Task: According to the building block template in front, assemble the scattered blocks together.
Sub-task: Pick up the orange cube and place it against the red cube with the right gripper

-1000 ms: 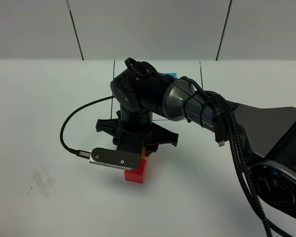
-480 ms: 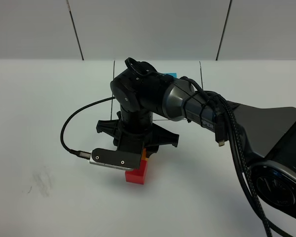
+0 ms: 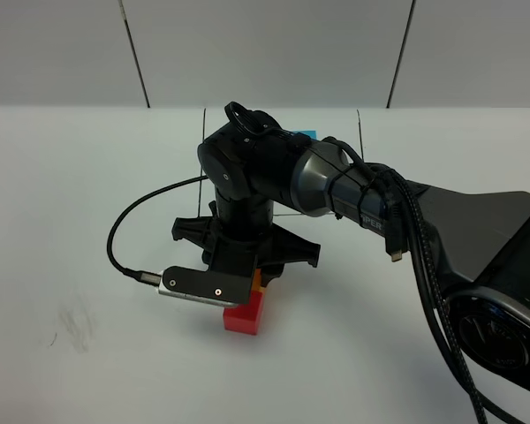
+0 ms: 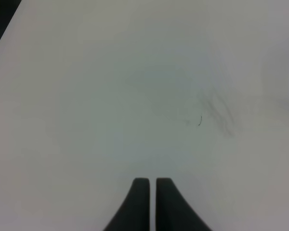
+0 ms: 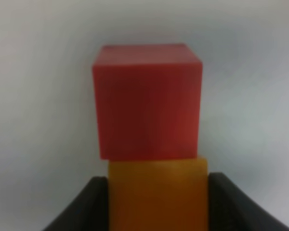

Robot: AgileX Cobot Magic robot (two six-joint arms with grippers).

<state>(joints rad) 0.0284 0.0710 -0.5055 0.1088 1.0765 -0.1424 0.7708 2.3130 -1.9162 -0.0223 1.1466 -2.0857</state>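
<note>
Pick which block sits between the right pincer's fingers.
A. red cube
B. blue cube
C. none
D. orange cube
D: the right wrist view shows the orange cube between the fingers of the right pincer, with the red cube touching it just beyond the tips.

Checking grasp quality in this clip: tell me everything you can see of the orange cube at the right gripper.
The orange cube is a small, plain, matte block, evenly coloured and unmarked. It sits between the dark fingers of the right gripper, one against each side, apparently gripped. One face butts against the red cube, slightly offset sideways. From the high camera only a sliver shows under the wrist, beside the red cube. Whether it rests on the white table cannot be told.
</note>
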